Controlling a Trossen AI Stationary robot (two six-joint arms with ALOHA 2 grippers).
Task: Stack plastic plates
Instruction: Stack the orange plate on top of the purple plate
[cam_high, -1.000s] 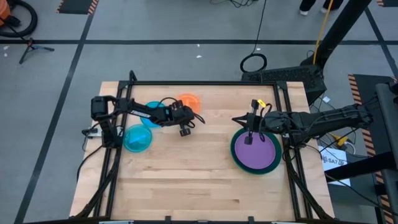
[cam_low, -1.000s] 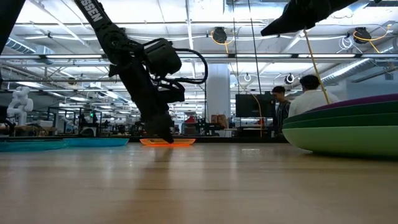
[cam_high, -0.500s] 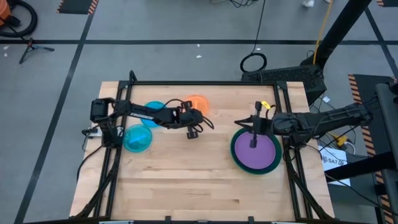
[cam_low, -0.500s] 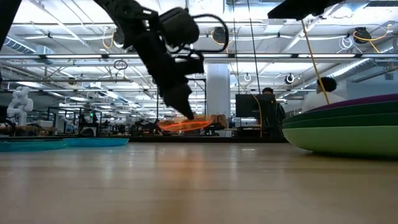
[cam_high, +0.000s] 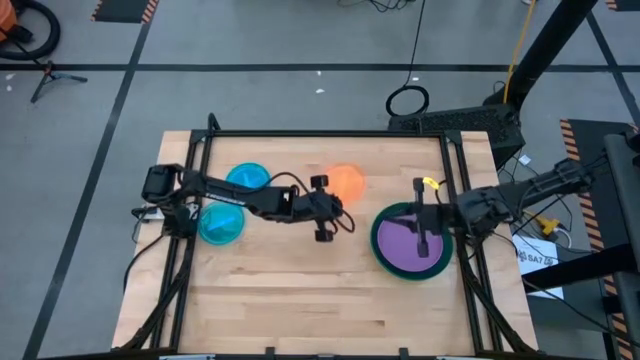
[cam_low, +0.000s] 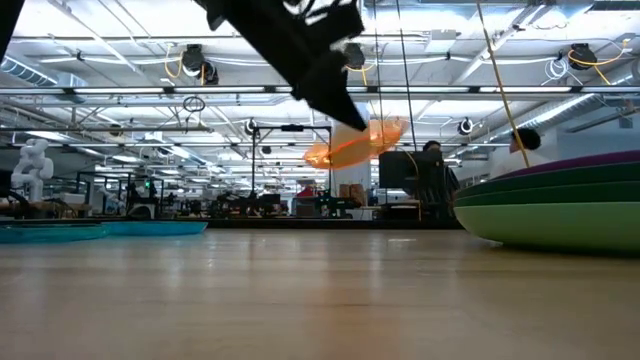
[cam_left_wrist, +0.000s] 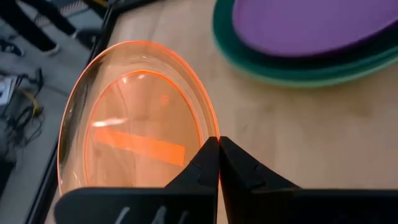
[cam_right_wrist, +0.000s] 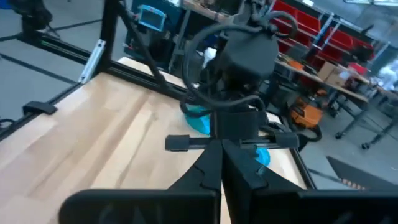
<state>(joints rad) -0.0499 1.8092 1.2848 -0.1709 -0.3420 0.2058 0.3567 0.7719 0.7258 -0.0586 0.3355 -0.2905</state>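
My left gripper (cam_high: 335, 200) is shut on a small orange plate (cam_high: 346, 182) and holds it in the air over the middle of the table. At the right, a purple plate (cam_high: 410, 247) tops a stack of green plates (cam_low: 560, 215). My right gripper (cam_high: 410, 218) hovers shut above that stack, touching nothing. Two cyan plates (cam_high: 248, 177) (cam_high: 221, 223) lie flat on the table at the left. My left gripper pinches the orange plate's rim (cam_left_wrist: 208, 127) between its two fingers. The fingers come from the table's left, slanting down. The plate is lifted clear of the table and sits tilted (cam_low: 355, 145), reaching out beyond the fingertips.
A black frame (cam_high: 320, 133) runs along the table's far, left and right edges. Bare wood lies along the near half (cam_high: 300, 300) and between the cyan plates and the stack. People and benches show in the room beyond the table.
My left gripper has lifted the orange plate off the table at the far left of centre. It has carried the plate up and toward the right, nearer the stack, and the plate now hangs tilted. My right gripper has swung a little toward the near edge above the stack.
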